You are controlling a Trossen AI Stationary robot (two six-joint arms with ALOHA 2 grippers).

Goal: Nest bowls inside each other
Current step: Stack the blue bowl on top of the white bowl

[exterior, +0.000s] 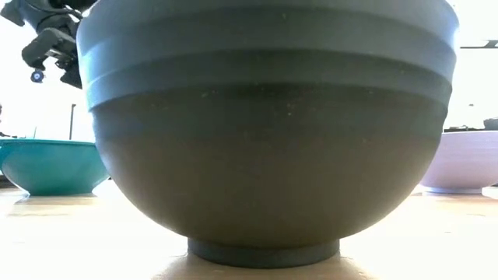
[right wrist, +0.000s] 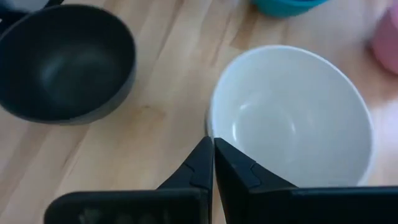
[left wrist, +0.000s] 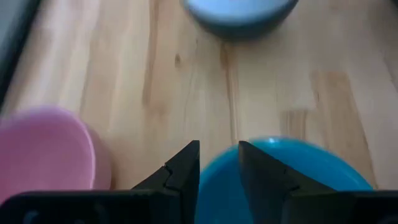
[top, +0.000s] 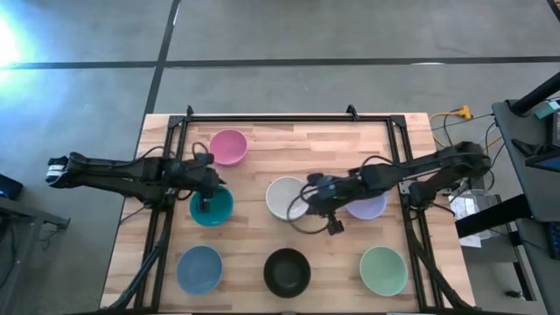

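Several bowls stand apart on the wooden table, each on its foot. My left gripper point(top: 206, 203) point(left wrist: 219, 163) is open over the teal bowl point(top: 214, 208) point(left wrist: 292, 177). Its fingers hang above the bowl, clear of the rim. My right gripper point(top: 308, 206) point(right wrist: 213, 149) is shut near the white bowl point(top: 285, 198) point(right wrist: 292, 118). Pink point(top: 228, 146), lavender point(top: 367, 208), blue point(top: 199, 269), black point(top: 287, 271) and pale green point(top: 383, 269) bowls sit around them. My right gripper hangs empty near the white bowl's rim point(right wrist: 209, 127) on the side toward the table's right edge. Both fingers are higher than the bowl. The fingers slant down from the table's right. The bowl sits upright; it rests on the table.
The black bowl point(exterior: 264, 140) fills the low view, with the teal bowl point(exterior: 47, 163) and the lavender bowl point(exterior: 467, 159) beside it. A black frame point(top: 289, 116) borders the table's far and side edges. Bare wood lies between the two rows of bowls.
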